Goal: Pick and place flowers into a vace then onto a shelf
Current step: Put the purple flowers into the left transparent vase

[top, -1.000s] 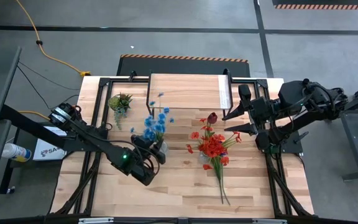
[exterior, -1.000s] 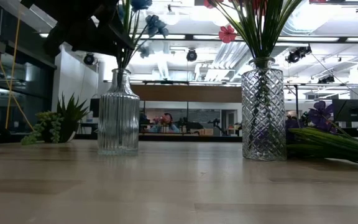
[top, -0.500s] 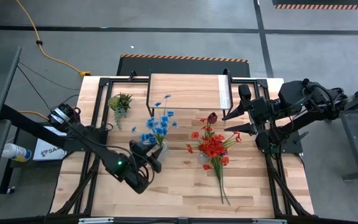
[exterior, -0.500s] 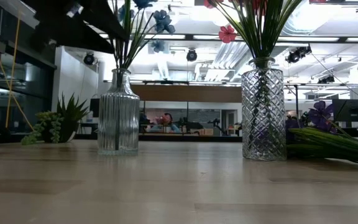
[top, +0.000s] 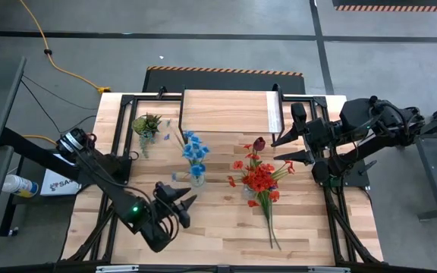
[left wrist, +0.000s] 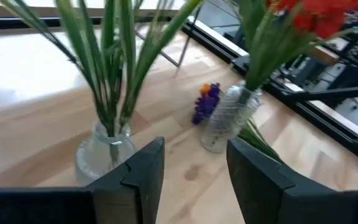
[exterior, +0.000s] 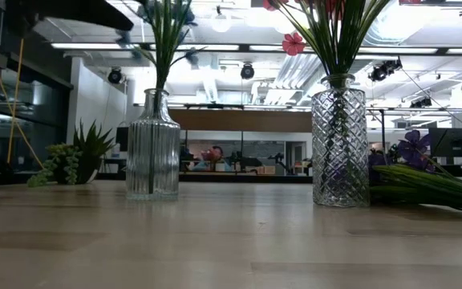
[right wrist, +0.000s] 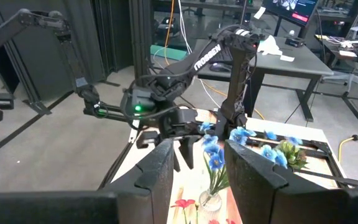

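The blue flowers point(top: 194, 149) stand in a ribbed glass vase point(exterior: 152, 146) on the table's middle. My left gripper point(top: 179, 194) hovers open on the vase's near-left side, clear of it; its fingers point(left wrist: 143, 168) point to the right of the vase point(left wrist: 103, 148) from a distance. Red flowers point(top: 259, 179) stand in a diamond-cut vase point(exterior: 339, 138) to the right. More flowers with a purple bloom point(top: 259, 142) lie on the table behind and beside that vase, stems point(top: 271, 226) toward the near edge. The shelf point(top: 230, 112) stands at the far edge. My right gripper point(top: 288, 149) waits open, raised at the right.
A small green potted plant point(top: 146, 123) sits at the far left, left of the shelf. The purple bloom point(exterior: 414, 146) and its green stems point(exterior: 431, 186) lie low at the right in the low view. Bare tabletop point(top: 218, 227) stretches along the near edge.
My left gripper has drawn back from the blue flowers toward the table's near edge and a little left, and stands clear of them now. The blue blooms, spread and leaning before, have gathered closer over their vase. The vase itself has stayed in place.
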Controlling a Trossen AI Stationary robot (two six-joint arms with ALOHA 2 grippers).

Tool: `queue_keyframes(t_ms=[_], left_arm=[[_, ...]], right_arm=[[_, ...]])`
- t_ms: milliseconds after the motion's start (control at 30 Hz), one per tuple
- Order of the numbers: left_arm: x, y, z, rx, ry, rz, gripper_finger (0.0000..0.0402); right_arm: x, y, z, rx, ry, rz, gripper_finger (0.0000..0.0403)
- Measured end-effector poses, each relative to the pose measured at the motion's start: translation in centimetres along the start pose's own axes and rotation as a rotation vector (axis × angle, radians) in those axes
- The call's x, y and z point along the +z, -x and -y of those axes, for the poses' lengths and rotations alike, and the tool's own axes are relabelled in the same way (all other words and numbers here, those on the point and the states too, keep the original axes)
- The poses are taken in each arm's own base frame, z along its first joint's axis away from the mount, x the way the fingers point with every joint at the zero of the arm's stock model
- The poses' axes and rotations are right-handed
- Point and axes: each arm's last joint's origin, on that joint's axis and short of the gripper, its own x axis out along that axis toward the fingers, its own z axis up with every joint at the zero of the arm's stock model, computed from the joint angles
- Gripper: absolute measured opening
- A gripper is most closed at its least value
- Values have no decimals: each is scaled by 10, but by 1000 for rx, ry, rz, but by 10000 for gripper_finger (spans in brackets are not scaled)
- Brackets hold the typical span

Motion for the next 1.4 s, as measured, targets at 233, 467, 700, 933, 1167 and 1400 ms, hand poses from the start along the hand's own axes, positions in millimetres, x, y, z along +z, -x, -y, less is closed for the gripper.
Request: queue_keyframes(t_ms=[233,467,700,933,1167,1400], left_arm=[[0,17,9,-57,18,-20,207],[3,35,19,-116,44,-40,207],[6,48,26,-155,62,-55,207],[6,47,26,-154,62,-58,207],[6,47,25,-152,57,-59,207],[5,47,25,-152,47,-71,207]], right_arm=[[0,1,0,6,0,0,135],[-9,8,-4,137,-107,-96,135],[-23,15,-19,355,-287,-288,135],[-53,32,-39,244,-631,-711,135],[-67,50,-61,14,-817,-872,135],[-75,53,-90,-168,-952,-883,135]])
